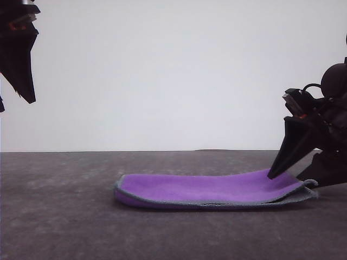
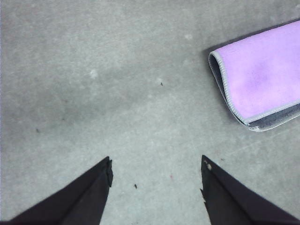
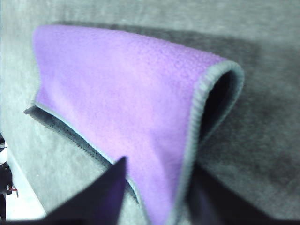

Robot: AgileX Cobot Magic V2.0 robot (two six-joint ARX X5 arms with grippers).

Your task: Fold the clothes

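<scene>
The cloth (image 1: 214,190) lies flat on the grey table (image 1: 59,216), already folded over once, so the purple side is on top and a thin strip of the dark grey side peeks out underneath. Its long way runs from side to side across the table, with the rounded fold along the long back side and loose edges at the end by the right gripper. The right gripper is down low at that loose end, and it looks like the top layer's edge sits between its two fingers. In the right wrist view the cloth (image 3: 131,108) rises right up between the dark fingers (image 3: 101,197), and the edge curls up a little there, so I think the jaws are closed on the cloth, but not squeezed tight all the way. The left gripper (image 1: 19,59) hangs high up in the air, well away from the cloth. In the left wrist view its jaws are spread wide with nothing between them, and the cloth (image 2: 262,79) lies off to one side, past one of the fingers (image 2: 220,187), not in front of the gap. So the right arm is much nearer. Nothing else sits on the table, so I see nothing that would get in the way.
</scene>
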